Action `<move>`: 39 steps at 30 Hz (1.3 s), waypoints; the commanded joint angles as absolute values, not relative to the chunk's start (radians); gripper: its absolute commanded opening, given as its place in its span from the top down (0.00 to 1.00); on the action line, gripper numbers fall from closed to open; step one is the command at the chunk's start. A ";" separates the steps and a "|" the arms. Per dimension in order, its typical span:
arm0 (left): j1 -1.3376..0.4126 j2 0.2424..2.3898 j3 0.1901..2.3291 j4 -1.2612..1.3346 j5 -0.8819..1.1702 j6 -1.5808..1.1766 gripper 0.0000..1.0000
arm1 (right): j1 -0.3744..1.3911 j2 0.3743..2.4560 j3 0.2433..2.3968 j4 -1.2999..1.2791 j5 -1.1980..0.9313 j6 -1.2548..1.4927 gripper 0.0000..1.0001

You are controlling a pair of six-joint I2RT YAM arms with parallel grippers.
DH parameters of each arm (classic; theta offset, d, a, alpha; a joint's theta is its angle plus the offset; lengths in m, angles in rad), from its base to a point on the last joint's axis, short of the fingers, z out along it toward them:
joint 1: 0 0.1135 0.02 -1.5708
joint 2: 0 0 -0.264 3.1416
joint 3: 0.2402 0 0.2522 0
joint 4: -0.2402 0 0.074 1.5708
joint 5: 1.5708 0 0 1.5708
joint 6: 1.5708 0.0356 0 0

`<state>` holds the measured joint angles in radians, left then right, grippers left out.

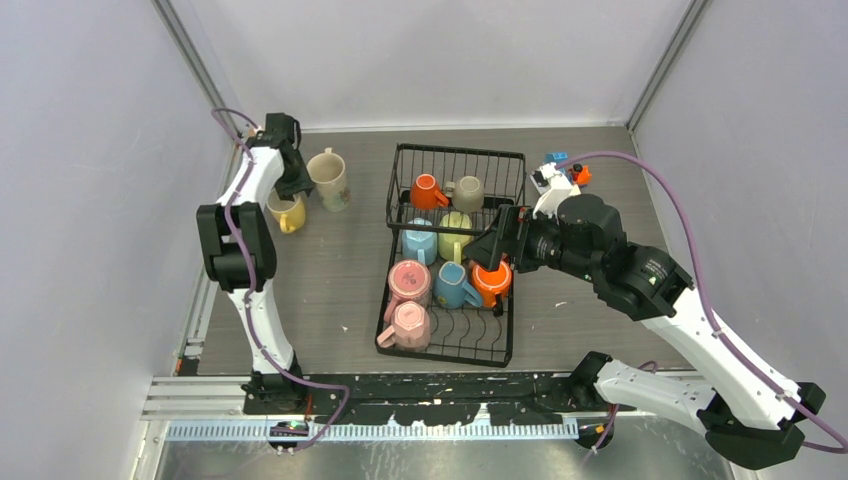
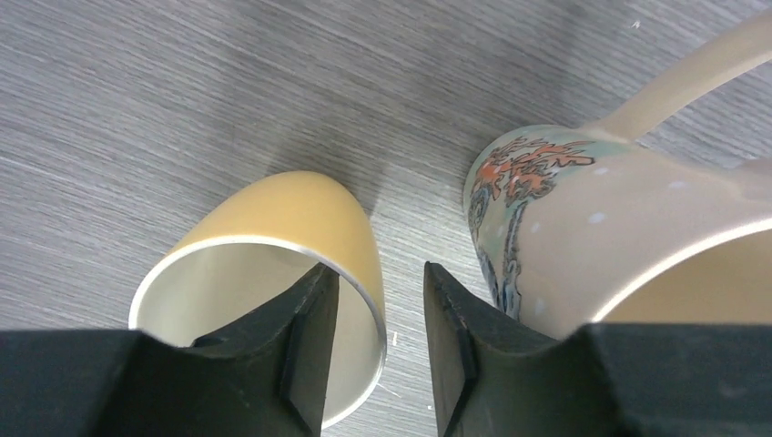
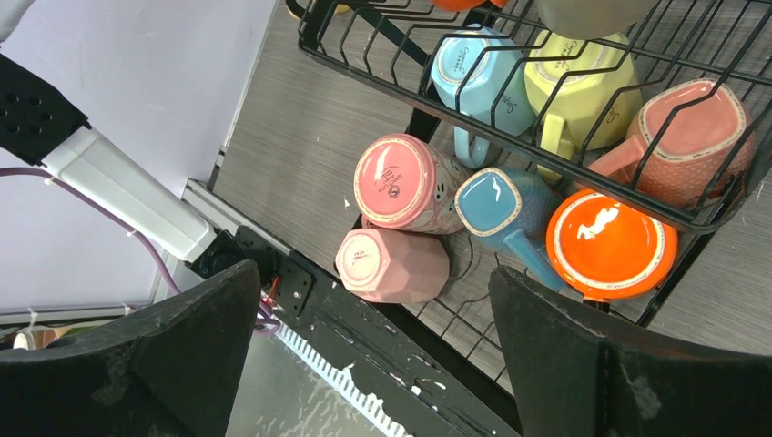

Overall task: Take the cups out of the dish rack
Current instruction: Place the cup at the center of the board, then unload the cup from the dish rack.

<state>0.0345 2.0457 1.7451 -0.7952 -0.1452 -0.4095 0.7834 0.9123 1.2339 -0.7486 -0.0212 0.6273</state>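
The black wire dish rack (image 1: 511, 335) stands mid-table and holds several cups: orange (image 1: 427, 190), grey-beige (image 1: 468, 192), light blue (image 1: 418, 241), pale green (image 1: 455, 232), pink (image 1: 409, 281), blue (image 1: 455, 286), orange (image 1: 492, 281) and pink (image 1: 405, 326). A yellow cup (image 1: 287, 212) and a cream cup (image 1: 330, 178) stand on the table at the left. My left gripper (image 1: 292, 190) is open, its jaws either side of the yellow cup's (image 2: 300, 214) wall. My right gripper (image 1: 497, 246) hovers wide open and empty over the rack's right side, above the orange cup (image 3: 610, 244) and blue cup (image 3: 499, 204).
A colourful toy-block figure (image 1: 560, 176) sits right of the rack at the back. The cream cup (image 2: 619, 218) stands close beside my left gripper (image 2: 380, 305). Grey walls enclose the table on three sides. A black rail (image 1: 430, 385) runs along the near edge.
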 commanded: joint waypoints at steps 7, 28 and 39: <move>0.040 1.909 1.758 -0.805 -0.153 -0.392 0.49 | 0.782 0.911 1.235 -0.703 -0.037 0.629 0.00; -0.051 1.385 1.465 -0.777 -0.069 -0.396 0.24 | 0.782 0.898 1.201 -0.655 -0.020 0.621 0.00; -0.270 1.060 1.223 -0.831 -0.037 -0.354 0.16 | 0.781 0.903 1.209 -0.646 0.067 0.609 0.00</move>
